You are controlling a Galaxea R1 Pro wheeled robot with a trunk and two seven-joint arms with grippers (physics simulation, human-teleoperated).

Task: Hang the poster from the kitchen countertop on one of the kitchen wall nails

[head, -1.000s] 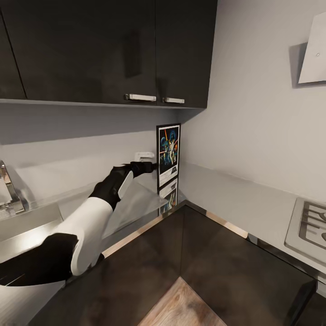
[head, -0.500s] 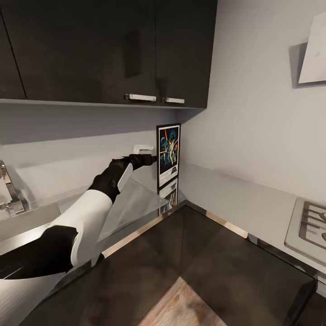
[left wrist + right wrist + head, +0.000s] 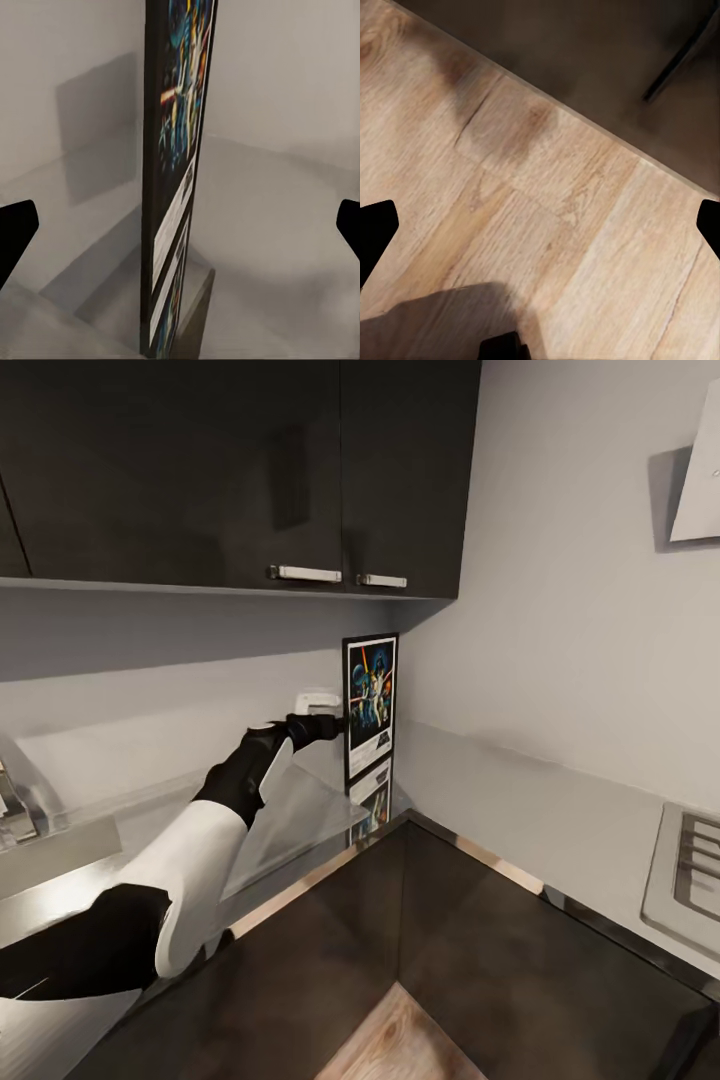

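At countertop [image 3: 560, 810] corner: poster [image 3: 370, 705] upright, grey walls.

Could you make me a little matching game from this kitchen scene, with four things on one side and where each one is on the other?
Things:
1. poster
2. left gripper
3. gas hob
4. upper cabinets

Places:
A. set into the countertop at the far right
B. hung on the wall above the worktop
C. standing upright in the countertop's corner
D. reaching toward the poster's edge, jaws apart

Pairs: 1-C, 2-D, 3-A, 4-B
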